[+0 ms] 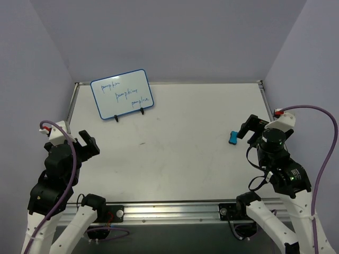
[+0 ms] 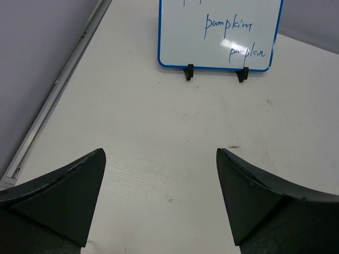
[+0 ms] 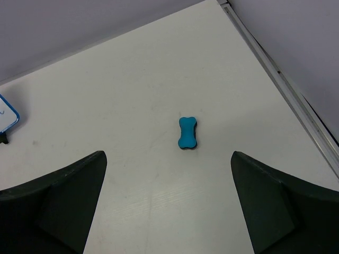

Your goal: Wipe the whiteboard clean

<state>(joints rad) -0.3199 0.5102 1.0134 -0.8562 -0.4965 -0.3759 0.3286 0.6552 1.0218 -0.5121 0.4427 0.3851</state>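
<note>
White table (image 1: 169,159), viewed from above and behind the arms. The whiteboard (image 1: 122,93), blue-framed and bearing "pumpkin" handwritten three times in blue, stands propped near the far left corner, resting on two black stand feet (image 2: 188,72). Left gripper (image 1: 90,144), near the left edge and facing the board, has its jaws wide apart and holds nothing. Right gripper (image 1: 248,127), near the right edge, is likewise spread and empty. A blue bone-shaped eraser (image 1: 232,138) lies flat on the table just ahead of the right gripper, not touching it.
</note>
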